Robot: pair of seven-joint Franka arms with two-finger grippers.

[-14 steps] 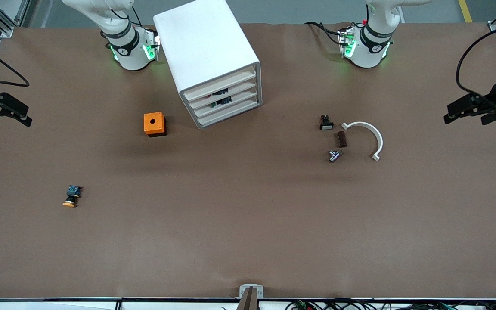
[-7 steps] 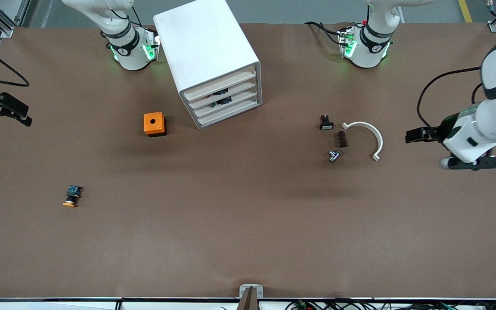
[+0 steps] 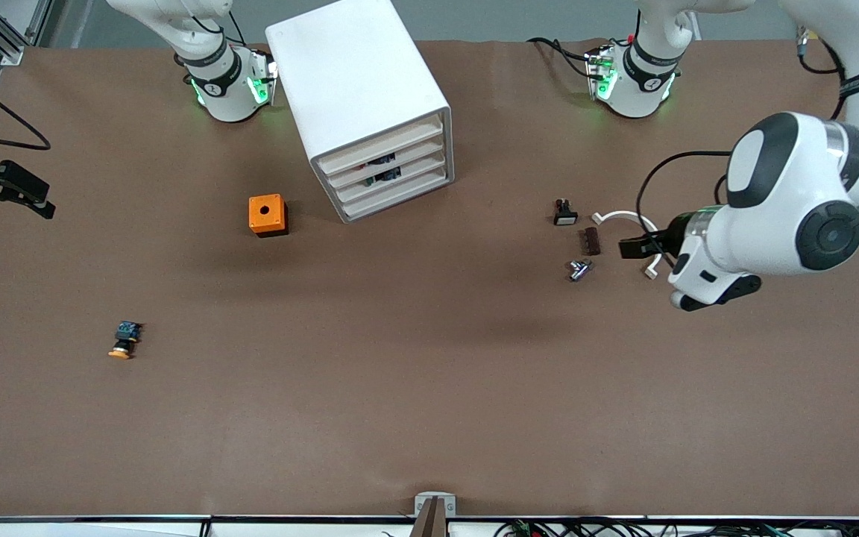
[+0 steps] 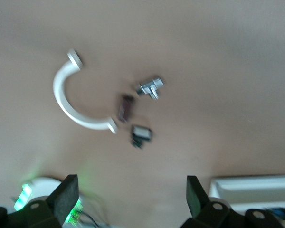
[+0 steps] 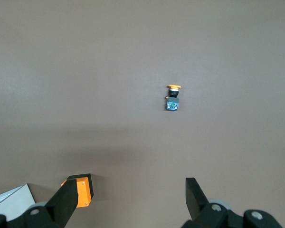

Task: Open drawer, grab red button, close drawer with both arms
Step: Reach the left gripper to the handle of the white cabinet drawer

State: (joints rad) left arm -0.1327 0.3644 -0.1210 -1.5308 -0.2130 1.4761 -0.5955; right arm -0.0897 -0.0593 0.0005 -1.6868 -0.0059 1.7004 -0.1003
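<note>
Clutter beside white arc (image 3: 623, 216): clip (image 3: 591, 241), fitting (image 3: 579, 269).

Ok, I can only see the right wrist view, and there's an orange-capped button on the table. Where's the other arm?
Observer: The left pincer is open, up over the white curved piece toward the left arm's end of the table.
Operator: And where's my pincer on the table?
Observer: The right pincer hangs open at the right arm's end, at the table's edge.
Operator: Is the drawer open yet?
Observer: No. The drawer sits flush with the other fronts of the cabinet.
Operator: Can you see the red button?
Observer: Not on the table. Dark parts show behind the drawer fronts, but I can't tell what they are.
</note>
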